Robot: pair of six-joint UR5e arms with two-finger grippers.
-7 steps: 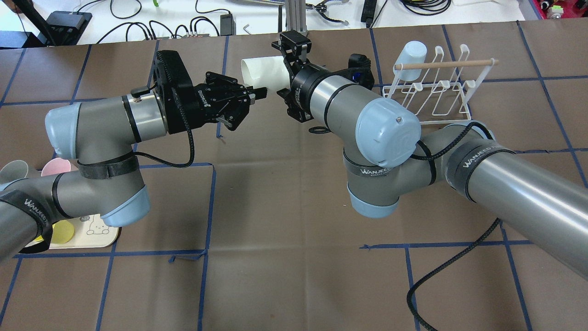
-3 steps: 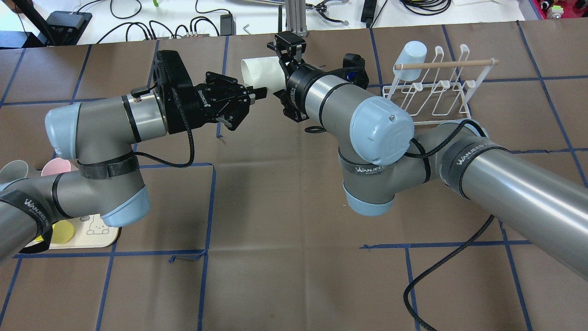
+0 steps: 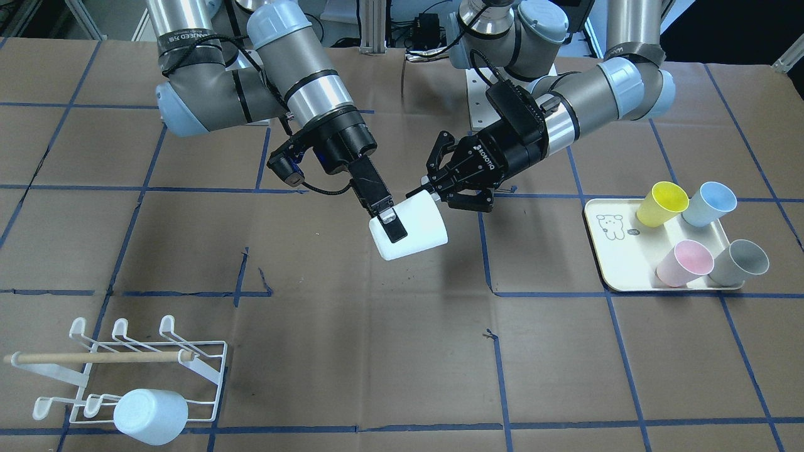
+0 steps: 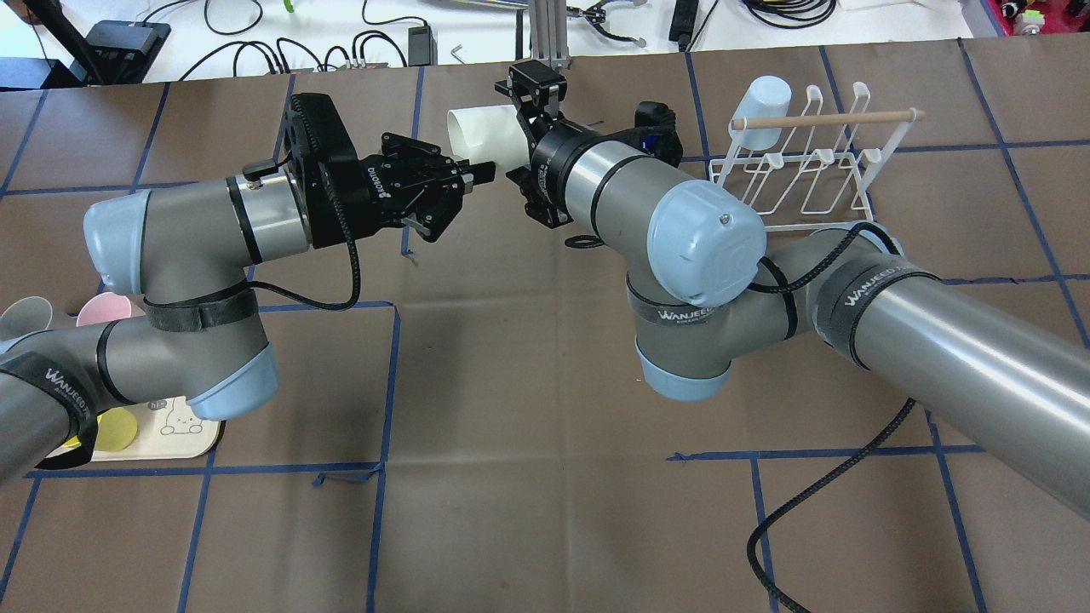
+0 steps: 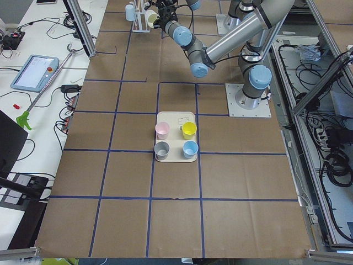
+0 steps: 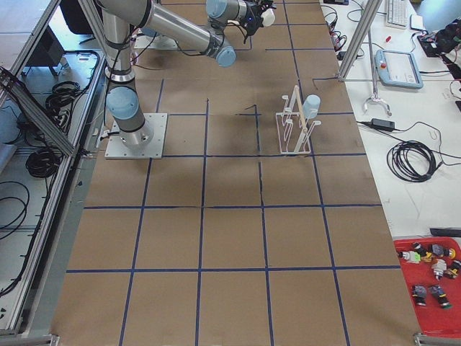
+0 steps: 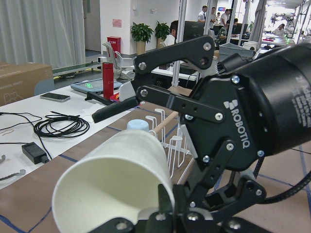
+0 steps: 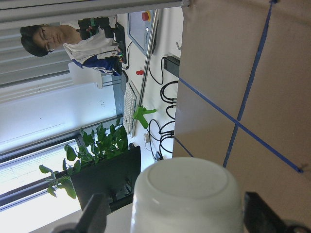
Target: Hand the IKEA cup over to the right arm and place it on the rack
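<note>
A white cup (image 3: pixel 414 229) hangs on its side above the table's middle, between both grippers; it also shows in the overhead view (image 4: pixel 479 128). My left gripper (image 3: pixel 422 188) is shut on the cup's rim, one finger inside the mouth (image 7: pixel 165 206). My right gripper (image 3: pixel 396 227) is open, with its jaws standing on either side of the cup near its base. In the right wrist view the cup's base (image 8: pixel 187 194) sits between the fingers, with a gap on one side. The white wire rack (image 3: pixel 125 367) with a wooden dowel stands at the robot's far right (image 4: pixel 809 166).
A pale-blue cup (image 3: pixel 151 415) hangs upside down on the rack's corner prong. A cream tray (image 3: pixel 612 263) at the robot's left holds yellow (image 3: pixel 661 202), blue (image 3: pixel 708 204), pink (image 3: pixel 684 262) and grey (image 3: pixel 741 262) cups. Blue tape lines cross the brown table.
My right arm has slid left, bringing its open jaws further along the cup. The left arm and the cup have stayed still.
</note>
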